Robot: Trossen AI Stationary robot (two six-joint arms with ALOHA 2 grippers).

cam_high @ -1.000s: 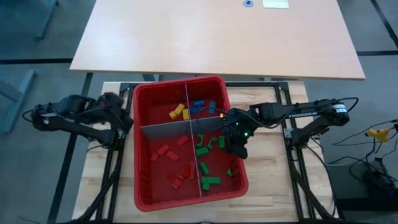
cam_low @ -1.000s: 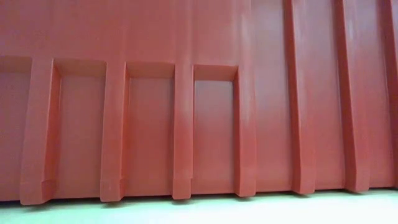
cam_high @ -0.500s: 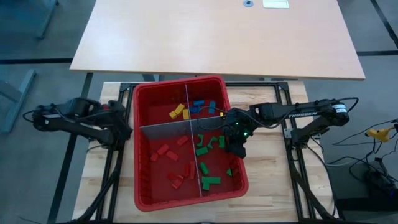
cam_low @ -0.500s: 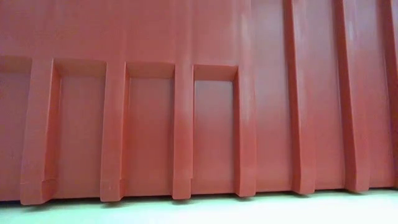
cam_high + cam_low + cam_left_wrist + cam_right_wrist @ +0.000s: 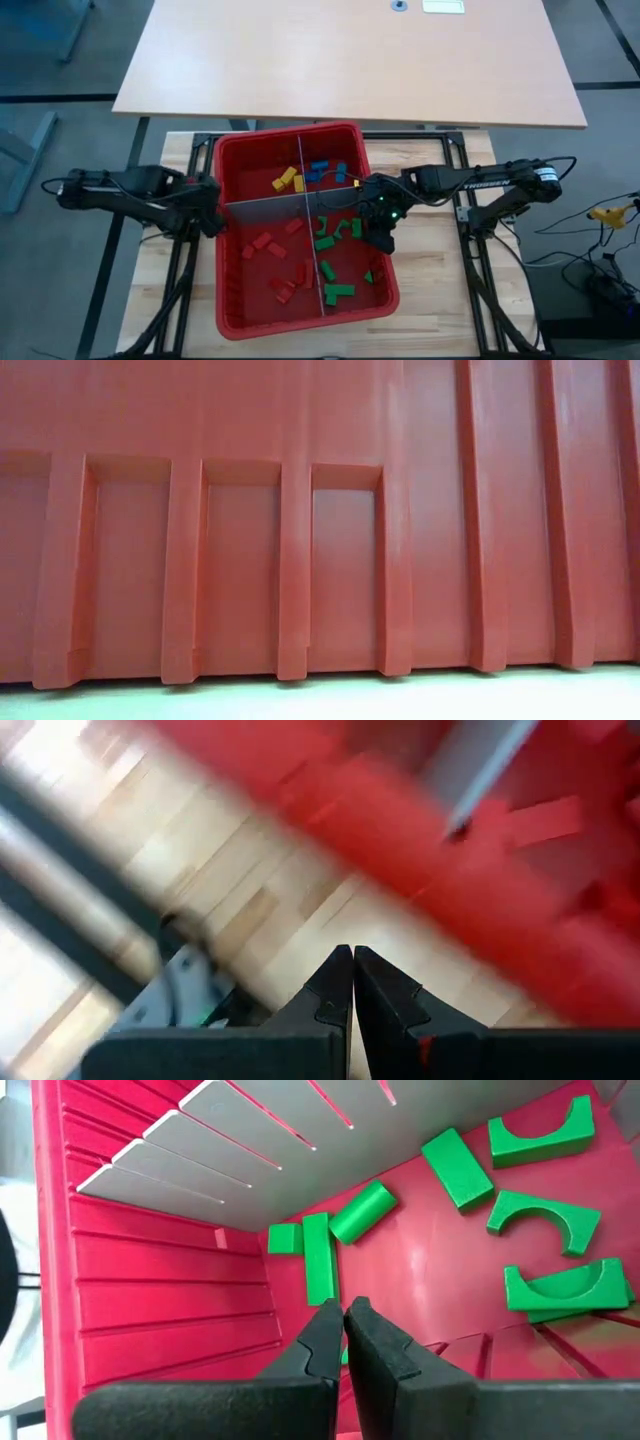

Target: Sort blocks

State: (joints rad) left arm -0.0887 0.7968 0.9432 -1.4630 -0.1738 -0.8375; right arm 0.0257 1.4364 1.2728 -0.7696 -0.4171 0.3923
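Only lettering seen: white print along the right arm (image 5: 480,184) forearm in high view, too small to read w/ certainty. Nothing legible on the red bin (image 5: 232,160), its grey dividers (image 5: 250,1140), or the blocks (image 5: 455,1168). Low view: bin wall (image 5: 320,560) only, no markings. Left wrist view: blurred, no text. White card (image 5: 443,7) on far tabletop: blank or unreadable.

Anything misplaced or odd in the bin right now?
Nothing stands out. In the red bin the colours sit separated: yellow blocks, blue blocks, red blocks, green blocks. No blocks show outside it. The right end effector is over the green section, fingers together; the left end effector is at the bin's left wall.
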